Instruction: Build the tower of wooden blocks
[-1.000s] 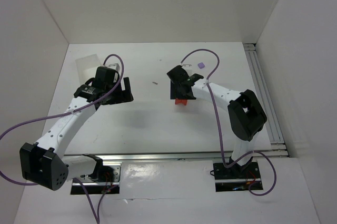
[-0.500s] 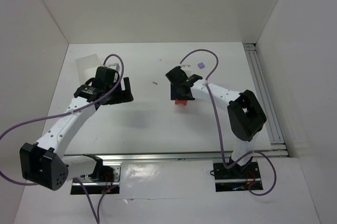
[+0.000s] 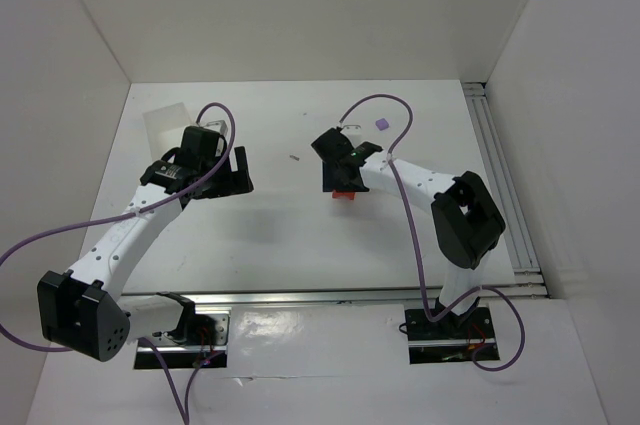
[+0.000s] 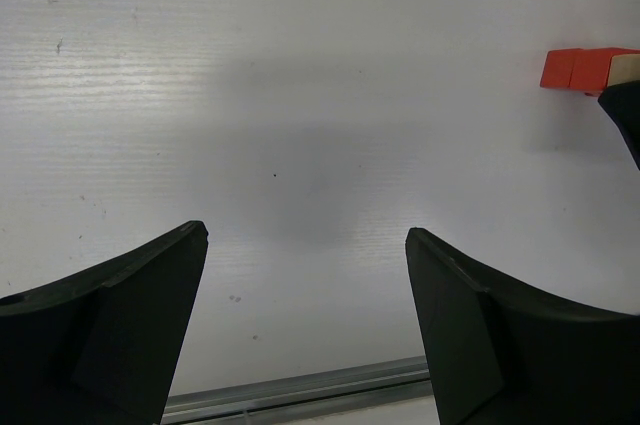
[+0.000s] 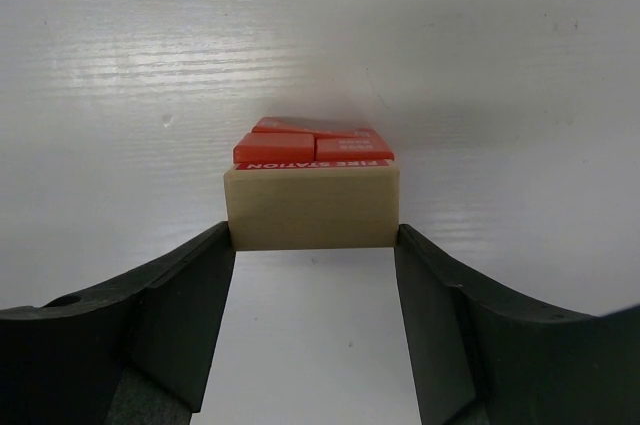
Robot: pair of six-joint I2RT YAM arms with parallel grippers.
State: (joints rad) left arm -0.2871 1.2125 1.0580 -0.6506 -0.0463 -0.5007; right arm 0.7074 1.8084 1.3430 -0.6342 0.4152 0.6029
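My right gripper [image 5: 312,237] is shut on a pale tan block [image 5: 311,207] with a red "FIRE STATION" strip, both fingertips pressed on its sides. The block sits on top of the red-orange blocks [image 5: 312,145]. In the top view the right gripper [image 3: 340,177] is over the red-orange stack [image 3: 345,193] at mid-table. The stack also shows at the right edge of the left wrist view [image 4: 585,68]. A lilac cube [image 3: 382,123] lies alone at the back. My left gripper [image 3: 240,173] [image 4: 305,235] is open and empty over bare table, left of the stack.
A translucent white box [image 3: 165,125] stands at the back left behind the left arm. A tiny dark speck [image 3: 294,157] lies between the arms. A metal rail [image 3: 505,185] runs along the right wall, another [image 4: 300,390] along the near edge.
My right gripper has shifted slightly to the left with the tan block. The left arm has not moved.
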